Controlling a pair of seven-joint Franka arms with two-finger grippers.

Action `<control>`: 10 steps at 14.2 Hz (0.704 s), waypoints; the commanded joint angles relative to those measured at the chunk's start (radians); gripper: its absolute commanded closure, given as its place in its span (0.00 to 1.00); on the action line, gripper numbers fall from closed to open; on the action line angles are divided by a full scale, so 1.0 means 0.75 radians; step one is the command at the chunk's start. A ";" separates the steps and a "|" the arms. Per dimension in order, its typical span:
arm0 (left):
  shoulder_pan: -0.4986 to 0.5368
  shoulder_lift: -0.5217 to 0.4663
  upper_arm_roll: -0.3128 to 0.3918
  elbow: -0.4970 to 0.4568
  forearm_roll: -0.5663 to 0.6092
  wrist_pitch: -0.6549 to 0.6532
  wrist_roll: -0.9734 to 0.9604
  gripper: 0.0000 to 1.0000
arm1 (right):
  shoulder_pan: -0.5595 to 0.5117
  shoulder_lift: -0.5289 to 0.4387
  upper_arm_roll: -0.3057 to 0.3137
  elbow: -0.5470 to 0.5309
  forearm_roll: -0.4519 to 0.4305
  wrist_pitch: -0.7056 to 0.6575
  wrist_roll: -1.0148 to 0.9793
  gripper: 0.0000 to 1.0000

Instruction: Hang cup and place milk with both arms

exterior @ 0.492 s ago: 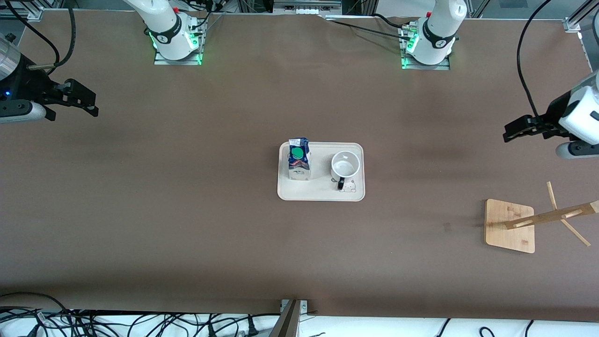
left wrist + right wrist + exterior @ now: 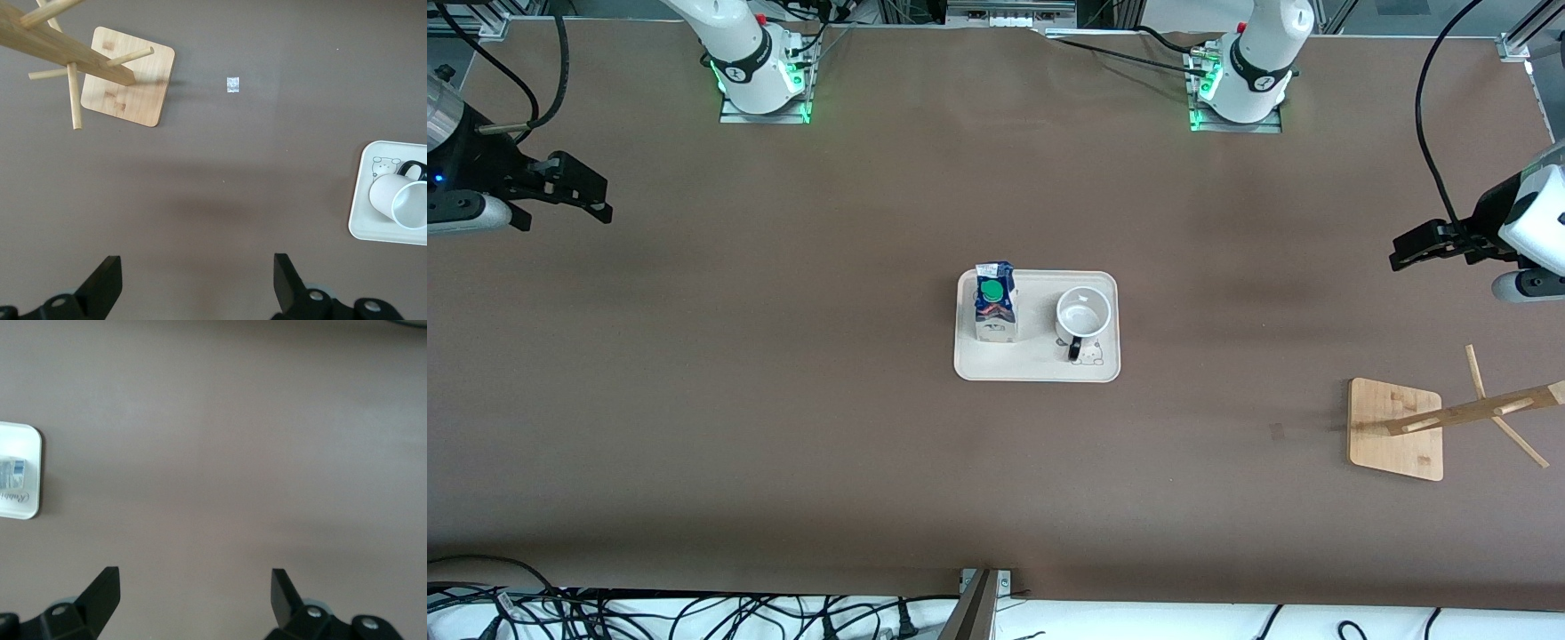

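plain brown table (image 2: 783,400); cream rounded tray (image 2: 1040,366) with small bear print; dark blue and white milk carton (image 2: 994,313), green cap; white ceramic cup (image 2: 1083,314), black handle; pale bamboo rack (image 2: 1396,428).

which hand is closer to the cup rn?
Left, clearly. The left hand hangs open over bare table toward its own end, the cup standing on the tray at mid-table. The right hand, also open, hangs over its end, with the milk between.

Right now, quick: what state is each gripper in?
Left gripper: open, holding nothing, over bare table at the left arm's end.
Right gripper: open, holding nothing, over bare table at the right arm's end.
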 commanded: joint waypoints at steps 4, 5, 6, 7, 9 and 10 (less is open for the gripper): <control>0.010 -0.053 -0.015 -0.057 0.013 0.082 0.034 0.00 | 0.037 0.059 0.018 0.015 0.061 0.059 -0.009 0.00; 0.010 -0.056 -0.015 -0.062 0.011 0.089 0.032 0.00 | 0.084 0.132 0.016 0.013 0.057 0.043 -0.011 0.00; 0.010 -0.056 -0.015 -0.062 0.011 0.089 0.024 0.00 | 0.100 0.149 0.018 0.009 0.057 0.025 0.001 0.00; 0.010 -0.054 -0.009 -0.062 0.009 0.085 0.004 0.00 | 0.131 0.164 0.020 0.017 0.075 0.019 0.019 0.00; -0.004 -0.056 -0.001 -0.060 0.011 0.064 -0.005 0.00 | 0.235 0.235 0.024 0.027 0.075 0.057 0.231 0.00; -0.006 -0.056 -0.001 -0.056 0.011 0.044 -0.003 0.00 | 0.298 0.278 0.030 0.039 0.075 0.128 0.357 0.00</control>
